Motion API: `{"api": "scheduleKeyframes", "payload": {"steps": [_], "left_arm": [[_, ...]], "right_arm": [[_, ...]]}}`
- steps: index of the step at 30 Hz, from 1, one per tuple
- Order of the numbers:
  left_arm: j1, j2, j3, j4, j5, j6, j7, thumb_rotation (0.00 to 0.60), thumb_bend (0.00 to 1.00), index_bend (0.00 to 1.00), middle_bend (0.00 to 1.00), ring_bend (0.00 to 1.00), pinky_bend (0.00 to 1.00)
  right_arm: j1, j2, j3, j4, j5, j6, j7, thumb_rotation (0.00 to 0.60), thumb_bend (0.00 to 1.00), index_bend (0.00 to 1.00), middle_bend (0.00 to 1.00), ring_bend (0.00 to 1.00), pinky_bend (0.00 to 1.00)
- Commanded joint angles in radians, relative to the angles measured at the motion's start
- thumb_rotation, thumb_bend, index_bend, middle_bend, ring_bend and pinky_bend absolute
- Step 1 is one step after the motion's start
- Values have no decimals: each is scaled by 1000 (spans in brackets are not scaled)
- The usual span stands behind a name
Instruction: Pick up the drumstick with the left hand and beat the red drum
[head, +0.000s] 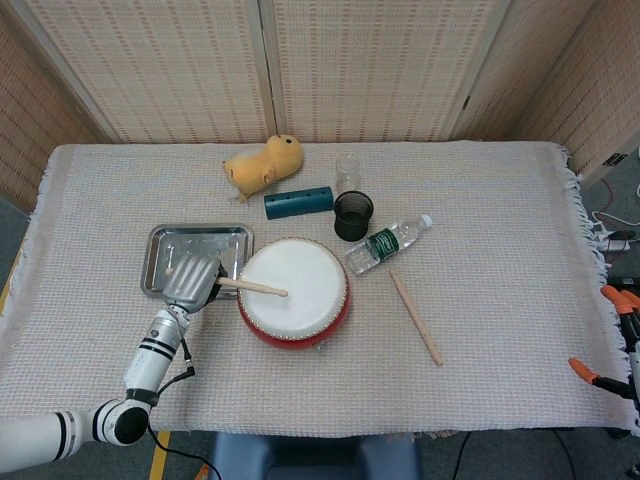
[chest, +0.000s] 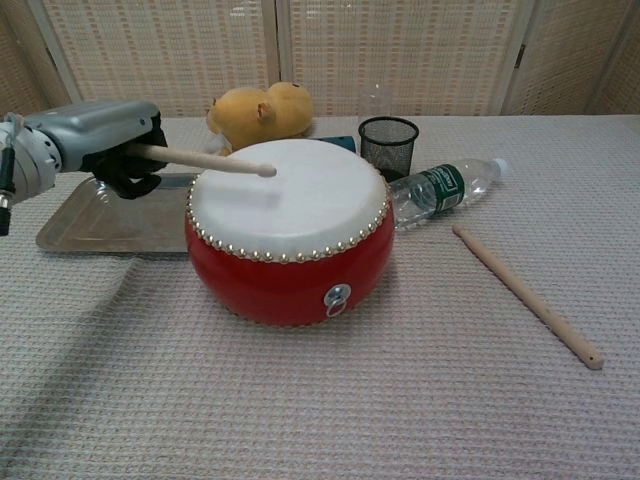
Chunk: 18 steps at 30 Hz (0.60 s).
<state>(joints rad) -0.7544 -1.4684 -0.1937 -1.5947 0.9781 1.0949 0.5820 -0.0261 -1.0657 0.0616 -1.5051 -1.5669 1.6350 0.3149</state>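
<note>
Drumstick (chest: 200, 159) gripped in left hand (chest: 115, 148) — tip over red drum (chest: 290, 235), near the middle of its drumhead.

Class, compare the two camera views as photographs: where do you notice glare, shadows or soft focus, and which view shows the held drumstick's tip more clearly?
Head view: even light, glare on the metal tray, small detail soft. Chest view: the drumstick in the left hand is crisp, its tip casting a faint shadow on the red drum; the arm's shadow falls on the cloth at lower left; this view shows the tip more clearly.
</note>
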Motion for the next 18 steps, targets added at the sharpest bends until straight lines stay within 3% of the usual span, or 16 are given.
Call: {"api": "scheduleKeyframes", "payload": {"steps": [1,5,9,13,17,18], "left_arm": [[-31,-20,68,43,33,28,186,600,712,1000,1000,991,1000],[23,-7,-39,-48,-8,49,-86,600,712,1000,1000,991,1000],[60,55,-106,-122,-19,28,-281,600,712,1000,1000,991,1000],[60,99,-110,-138,-35,-14,-310,600,712,1000,1000,991,1000],[41,85,-77,-104,-41,-35,-258,600,711,1000,1000,991,1000],[26,73,-47,-68,-9,-32,-198,600,711,1000,1000,990,1000]], "right_arm": [[-1,-1,0,0,0,2,0,600,86,36,126,0,39],[-4,0,0,-2,-1,7,-3,600,86,36,126,0,39],[-4,4,1,-8,-4,9,-7,600,86,36,126,0,39],[-1,2,0,-11,-4,4,-10,600,86,36,126,0,39],[2,-1,1,-10,-1,-3,-11,600,86,36,126,0,39],[3,-2,1,-9,-1,-5,-12,600,86,36,126,0,39]]}}
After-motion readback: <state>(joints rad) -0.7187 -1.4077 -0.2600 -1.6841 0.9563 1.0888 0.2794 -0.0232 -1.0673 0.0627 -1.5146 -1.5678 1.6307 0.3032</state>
